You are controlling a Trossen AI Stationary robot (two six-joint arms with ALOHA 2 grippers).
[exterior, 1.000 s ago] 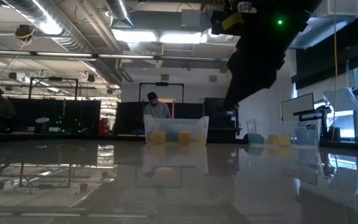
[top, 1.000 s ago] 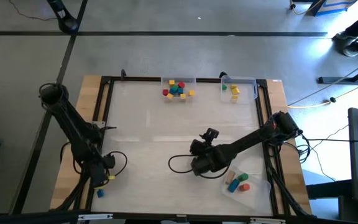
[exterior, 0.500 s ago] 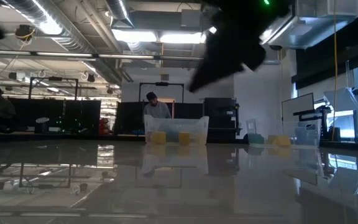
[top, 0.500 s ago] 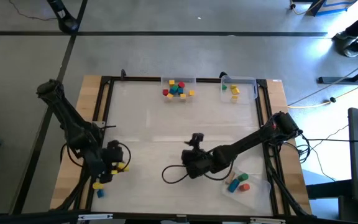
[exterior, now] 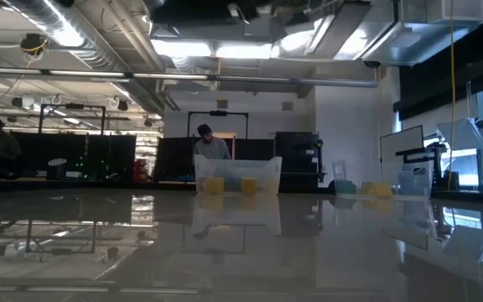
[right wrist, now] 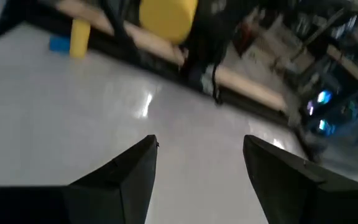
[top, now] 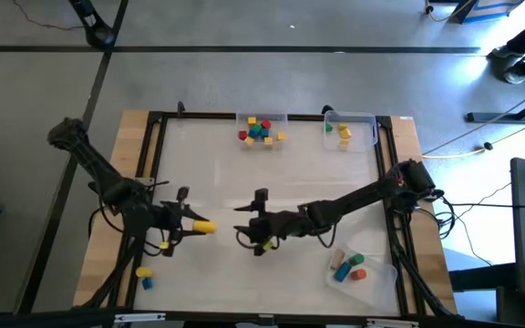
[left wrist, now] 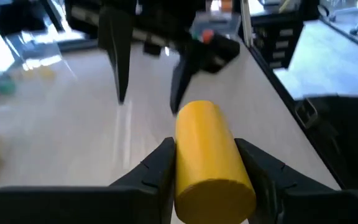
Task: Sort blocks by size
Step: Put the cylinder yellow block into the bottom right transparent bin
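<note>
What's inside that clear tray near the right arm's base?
The clear tray holds a few blocks: blue, tan, red and green ones show. Whether any smaller block lies hidden under them cannot be seen.

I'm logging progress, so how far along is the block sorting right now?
Partly done. Some blocks sit in the near right tray and a few in the far right tray. In hand: the left gripper holds a yellow cylinder, facing the open right gripper. Left: the mixed pile and two blocks at the near left edge.

no readable text, no labels, no brand marks, no numbers on anything in view
</note>
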